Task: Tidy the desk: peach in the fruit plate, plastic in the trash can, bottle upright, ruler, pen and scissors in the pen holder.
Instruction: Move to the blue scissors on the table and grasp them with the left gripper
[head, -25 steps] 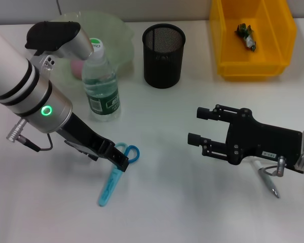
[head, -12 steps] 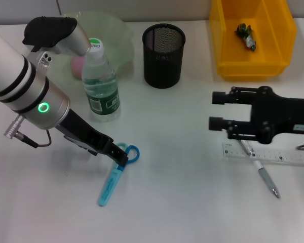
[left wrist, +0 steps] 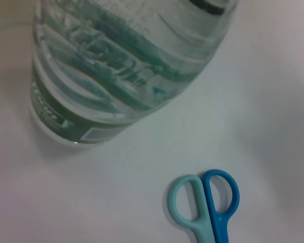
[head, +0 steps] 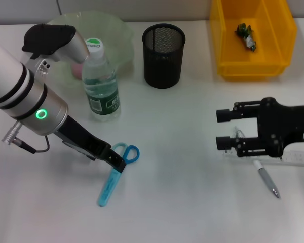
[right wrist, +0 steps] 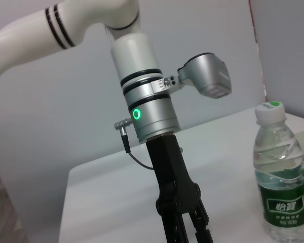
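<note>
The blue scissors lie flat on the white desk, handles pointing to the water bottle, which stands upright near them. The left gripper is right at the scissors' handles; its fingers are wide apart. The right gripper hangs with fingers spread above the ruler and the pen. Behind stand the black mesh pen holder and the yellow bin.
</note>
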Tool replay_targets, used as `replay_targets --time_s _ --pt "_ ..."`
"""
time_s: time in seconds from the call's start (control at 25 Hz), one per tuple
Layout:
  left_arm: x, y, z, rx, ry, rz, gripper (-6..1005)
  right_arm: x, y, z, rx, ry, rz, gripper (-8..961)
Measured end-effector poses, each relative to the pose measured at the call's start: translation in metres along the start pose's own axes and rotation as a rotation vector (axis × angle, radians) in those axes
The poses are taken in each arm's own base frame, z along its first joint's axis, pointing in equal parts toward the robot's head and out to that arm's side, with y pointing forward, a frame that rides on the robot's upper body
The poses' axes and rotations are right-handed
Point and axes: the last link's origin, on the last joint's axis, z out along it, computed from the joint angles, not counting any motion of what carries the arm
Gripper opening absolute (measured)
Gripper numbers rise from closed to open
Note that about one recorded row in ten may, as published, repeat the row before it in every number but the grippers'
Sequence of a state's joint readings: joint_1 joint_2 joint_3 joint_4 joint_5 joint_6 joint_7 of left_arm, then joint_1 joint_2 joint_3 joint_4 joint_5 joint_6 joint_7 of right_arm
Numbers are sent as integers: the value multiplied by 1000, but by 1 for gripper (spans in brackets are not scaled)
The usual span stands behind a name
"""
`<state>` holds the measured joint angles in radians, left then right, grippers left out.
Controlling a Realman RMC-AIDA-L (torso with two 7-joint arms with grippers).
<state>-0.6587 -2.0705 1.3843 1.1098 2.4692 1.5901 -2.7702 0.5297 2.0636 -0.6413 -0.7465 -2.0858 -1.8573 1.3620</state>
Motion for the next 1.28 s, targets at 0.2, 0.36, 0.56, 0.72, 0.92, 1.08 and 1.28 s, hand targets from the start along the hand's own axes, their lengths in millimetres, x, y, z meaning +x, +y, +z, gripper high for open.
replay_targets --time_s 0.2,0.36,0.56,0.72,0.92,1.08,1.28 --pt "4 1 -1 5 8 13 842 7 2 3 15 -23 18 650" --pt "6 2 -1 11 15 36 842 11 0 6 27 -37 54 650" --pt "5 5 2 15 -2 78 843 15 -5 8 66 -47 85 651" --pt "4 5 2 24 -20 104 842 16 -10 12 94 -58 111 651" --pt "3 8 1 43 -63 148 843 14 -15 17 108 -59 122 651" --pt "5 12 0 42 -79 173 843 13 -18 20 116 -71 129 650" --pt "12 17 -6 94 -100 213 842 11 -18 20 122 -84 125 650"
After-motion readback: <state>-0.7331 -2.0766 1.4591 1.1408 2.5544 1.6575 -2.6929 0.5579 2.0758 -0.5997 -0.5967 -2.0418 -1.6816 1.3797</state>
